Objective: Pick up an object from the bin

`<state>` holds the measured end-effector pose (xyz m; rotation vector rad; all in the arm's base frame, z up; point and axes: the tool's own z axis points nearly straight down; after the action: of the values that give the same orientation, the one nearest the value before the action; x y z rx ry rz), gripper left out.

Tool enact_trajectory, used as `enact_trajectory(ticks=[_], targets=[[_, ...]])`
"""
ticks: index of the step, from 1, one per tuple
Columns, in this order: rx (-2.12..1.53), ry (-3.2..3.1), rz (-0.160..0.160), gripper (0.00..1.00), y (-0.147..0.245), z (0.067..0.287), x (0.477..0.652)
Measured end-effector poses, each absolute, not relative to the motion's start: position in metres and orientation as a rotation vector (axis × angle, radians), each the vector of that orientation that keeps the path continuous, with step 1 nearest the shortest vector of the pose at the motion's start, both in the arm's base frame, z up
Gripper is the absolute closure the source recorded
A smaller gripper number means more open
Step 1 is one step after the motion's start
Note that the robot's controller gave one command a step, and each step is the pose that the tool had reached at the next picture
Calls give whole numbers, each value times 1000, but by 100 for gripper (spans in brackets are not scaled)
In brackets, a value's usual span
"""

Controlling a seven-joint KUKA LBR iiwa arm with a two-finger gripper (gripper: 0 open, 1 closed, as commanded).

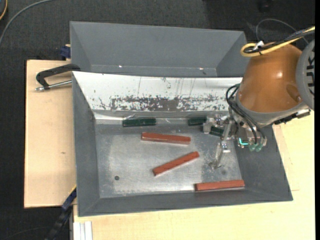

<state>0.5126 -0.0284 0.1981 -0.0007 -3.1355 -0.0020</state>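
My gripper [218, 163] hangs low over the right part of the bin floor, its thin fingers pointing down at bare metal. A red-brown bar [175, 163] lies tilted just to its left, apart from the fingers. Another red-brown bar [219, 185] lies flat along the front wall, just below the gripper. A dark green piece [198, 120] rests by the back wall, up and left of the gripper. Nothing shows between the fingers.
A third red-brown bar [165, 138] lies in the middle of the bin, and a dark green bar [139, 122] sits against the back wall to the left. A small dark spot [117, 178] marks the front-left floor. The orange-covered arm overhangs the right wall.
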Motion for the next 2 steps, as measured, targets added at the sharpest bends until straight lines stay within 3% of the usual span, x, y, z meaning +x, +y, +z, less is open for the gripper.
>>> enact_trajectory(ticks=[1, 2], targets=[[-366, -3114, -2, 0, -42, 91, 513], [-604, -3080, -4, 0, 5, 70, 504]])
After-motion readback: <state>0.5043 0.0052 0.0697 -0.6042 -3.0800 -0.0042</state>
